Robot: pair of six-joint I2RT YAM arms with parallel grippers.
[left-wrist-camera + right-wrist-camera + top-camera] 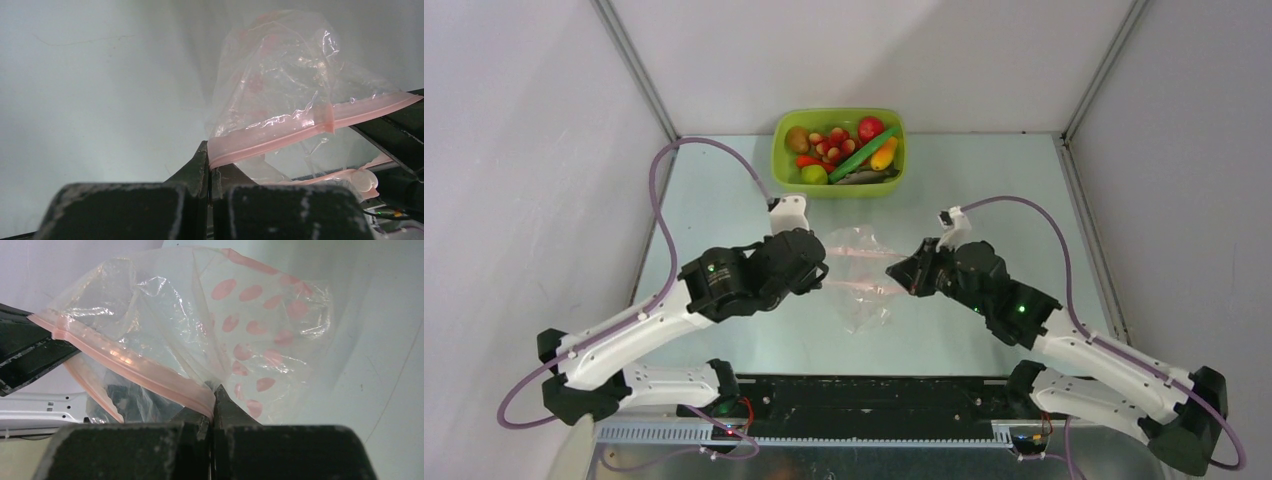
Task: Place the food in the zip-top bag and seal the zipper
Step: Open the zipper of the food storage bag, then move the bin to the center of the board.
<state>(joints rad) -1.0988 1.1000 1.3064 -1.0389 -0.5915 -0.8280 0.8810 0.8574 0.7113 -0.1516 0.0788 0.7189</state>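
The clear zip-top bag (861,277) hangs between my two grippers over the middle of the table. My left gripper (821,272) is shut on one side of its open pinkish-red zipper (280,135). My right gripper (896,270) is shut on the zipper's other side (150,375). In the left wrist view my gripper (211,167) pinches the strip; in the right wrist view my gripper (213,405) does the same. The bag (215,330) has pink dots and looks empty. The food (844,148) lies in the lime-green tub (781,150) at the back: red tomato (870,128), brown kiwi (797,139), long green pod (865,153).
The tub stands at the far middle edge of the table, against the white back wall. White walls close in left and right. A black rail (864,400) with the arm bases runs along the near edge.
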